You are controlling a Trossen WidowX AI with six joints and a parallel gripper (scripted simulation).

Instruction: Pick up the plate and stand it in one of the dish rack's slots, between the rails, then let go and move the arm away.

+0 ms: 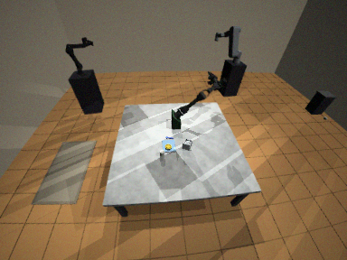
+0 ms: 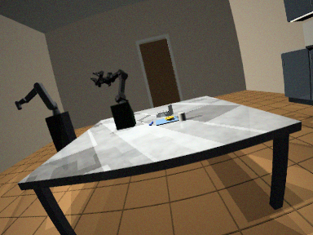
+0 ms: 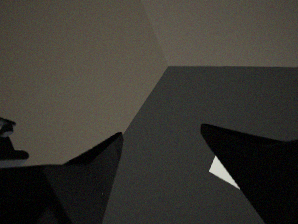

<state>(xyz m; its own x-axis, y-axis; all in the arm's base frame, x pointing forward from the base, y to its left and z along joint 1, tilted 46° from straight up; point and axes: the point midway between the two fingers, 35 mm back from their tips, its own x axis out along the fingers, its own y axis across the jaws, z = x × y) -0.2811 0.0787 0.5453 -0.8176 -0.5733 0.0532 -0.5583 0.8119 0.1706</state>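
My gripper is open and empty, raised high and well away from the small things on the table. In the wrist view its two fingers stand wide apart against wall and ceiling. A small grey thing with dark bars, seemingly the dish rack, stands on the table. A taller grey part rises at its right in the exterior view; I cannot tell what it is. A yellow thing lies on a flat blue square. I cannot make out which thing is the plate.
A pale cylinder stands beside the blue square, and a small dark-blue thing lies at its other side. My arm's black base stands on the table, in from the edge. Other arms stand on pedestals beyond the table.
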